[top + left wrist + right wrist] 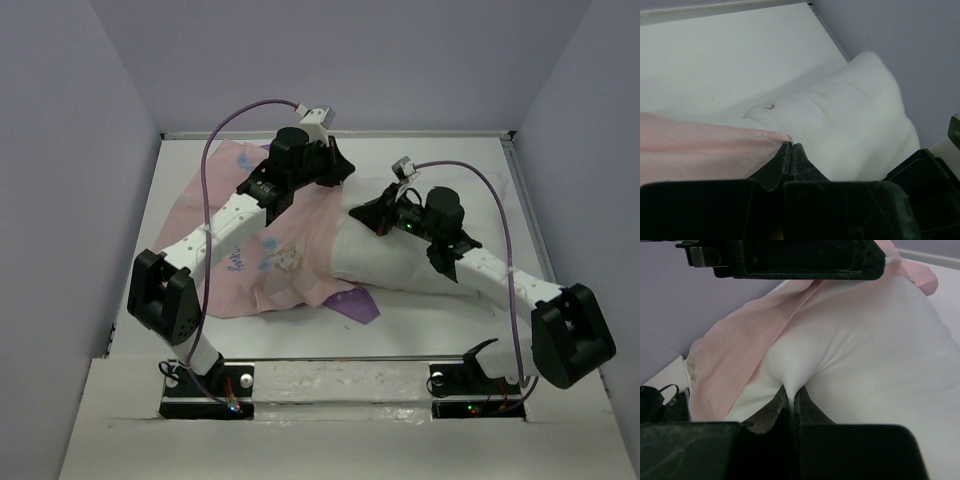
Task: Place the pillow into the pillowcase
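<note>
**Top view, left side.** Your left arm [225, 225] runs from its base at the near edge diagonally up and across the table [185, 165]. The pillowcase [285, 255] lies spread beneath it, left of centre. Its pale pink reverse is up with a faint cartoon print showing, and a purple flap of its face is turned out at the near right corner.

**Left gripper** [338, 168]. It is at the far right edge of the pillowcase, near the middle of the table. In the left wrist view the fingers [782, 157] are pressed together with no gap, and the pink hem ends right at their tips. Log it as clamped on the pillowcase edge. The pink cloth runs off to the left of that view, and the white bulk lies just beyond the tips.

**Right gripper** [368, 215]. It is just right of the pillowcase, at the left end of the pillow [390, 265]. In the right wrist view its fingers [772, 407] are together with a ridge of white cloth drawn between them, so it is clamped on the pillow. Pink fabric drapes over the pillow's left shoulder in that view, touching it. The black body of the left gripper crosses the top of the frame close above.

**Pillow position.** It lies right of centre on the table, partly under your right arm [490, 270], with most of its white surface uncovered. Its left end meets the pillowcase. You cannot tell from these views whether any of it is inside the opening.
</note>
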Tool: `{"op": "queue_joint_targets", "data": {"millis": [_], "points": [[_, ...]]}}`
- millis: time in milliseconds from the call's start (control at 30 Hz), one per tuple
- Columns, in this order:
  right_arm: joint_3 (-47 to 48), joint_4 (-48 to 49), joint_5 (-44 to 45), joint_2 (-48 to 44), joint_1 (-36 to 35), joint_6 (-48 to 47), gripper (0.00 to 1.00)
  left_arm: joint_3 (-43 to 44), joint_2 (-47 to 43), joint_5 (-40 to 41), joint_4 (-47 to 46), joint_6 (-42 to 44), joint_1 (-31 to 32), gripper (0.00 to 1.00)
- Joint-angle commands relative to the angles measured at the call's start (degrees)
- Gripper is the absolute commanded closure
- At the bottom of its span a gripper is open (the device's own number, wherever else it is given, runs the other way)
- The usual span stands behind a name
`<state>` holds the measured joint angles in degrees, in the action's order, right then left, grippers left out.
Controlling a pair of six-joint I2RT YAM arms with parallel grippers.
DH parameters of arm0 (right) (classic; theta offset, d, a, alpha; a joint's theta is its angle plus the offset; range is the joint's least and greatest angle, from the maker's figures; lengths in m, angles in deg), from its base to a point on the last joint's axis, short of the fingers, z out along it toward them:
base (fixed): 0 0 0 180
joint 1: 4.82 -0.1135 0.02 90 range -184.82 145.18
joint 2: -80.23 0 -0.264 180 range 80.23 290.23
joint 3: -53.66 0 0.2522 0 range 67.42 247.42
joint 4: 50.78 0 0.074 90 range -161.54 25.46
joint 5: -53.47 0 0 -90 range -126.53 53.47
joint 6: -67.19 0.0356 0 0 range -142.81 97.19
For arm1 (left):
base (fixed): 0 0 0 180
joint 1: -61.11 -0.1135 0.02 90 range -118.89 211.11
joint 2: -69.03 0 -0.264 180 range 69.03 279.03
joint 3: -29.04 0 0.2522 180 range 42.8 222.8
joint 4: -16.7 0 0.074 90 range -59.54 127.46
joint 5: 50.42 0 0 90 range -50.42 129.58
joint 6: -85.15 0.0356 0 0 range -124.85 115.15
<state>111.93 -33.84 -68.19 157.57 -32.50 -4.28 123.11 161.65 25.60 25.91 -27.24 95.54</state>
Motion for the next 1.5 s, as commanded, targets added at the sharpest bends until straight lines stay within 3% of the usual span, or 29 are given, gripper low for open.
{"op": "queue_joint_targets", "data": {"millis": [0, 133, 200, 300, 500, 667, 833, 1033, 1267, 1333, 1467], "points": [[-1.9, 15.0, -5.0, -7.9, -1.9, 10.4, 1.0, 7.3, -0.5, -12.0, -9.8, -4.8, 3.3, 1.0], [-0.3, 9.0, 4.5, -5.5, -1.9, 9.2, 1.0, 5.7, -4.2, -13.1, -11.1, -6.1, 8.5, 1.0], [0.5, 8.1, 10.4, -2.0, -1.9, 9.5, 1.0, -3.6, -9.1, -16.7, -22.1, -13.9, 9.3, 1.0], [3.5, 8.2, 13.5, 3.6, -1.9, 11.6, 1.0, -12.3, -13.1, -16.2, -28.6, -19.2, 9.6, 1.0], [7.0, 6.1, 21.1, 8.9, -0.8, 16.5, 1.0, -24.9, -16.5, -12.0, -29.2, -20.8, 10.7, 1.0], [7.5, 0.1, 27.1, 11.9, -0.1, 20.2, 1.0, -30.2, -17.1, -6.9, -28.4, -21.6, 12.1, 1.0], [1.3, 10.8, 26.3, 7.0, -0.1, 21.0, 1.0, -30.0, -17.1, 0.6, -24.5, -18.2, 14.8, 1.0], [-2.7, 10.5, 19.6, -9.3, 0.4, 16.2, 1.0, -21.3, -15.1, 13.2, -13.6, -9.0, 14.3, 1.0], [-9.5, 10.5, 15.9, -19.9, 0.4, 16.7, 1.0, -1.0, -5.6, 6.9, -10.0, -6.3, 13.3, 1.0], [-8.5, 6.0, 17.1, -19.1, 0.4, 15.7, 1.0, 0.3, -5.5, 4.1, -10.3, -6.8, 14.5, 1.0], [-6.2, 2.8, 15.9, -12.5, 0.4, 14.7, 1.0, -6.0, -11.1, 4.0, -11.6, -7.9, 17.9, 1.0]]}}
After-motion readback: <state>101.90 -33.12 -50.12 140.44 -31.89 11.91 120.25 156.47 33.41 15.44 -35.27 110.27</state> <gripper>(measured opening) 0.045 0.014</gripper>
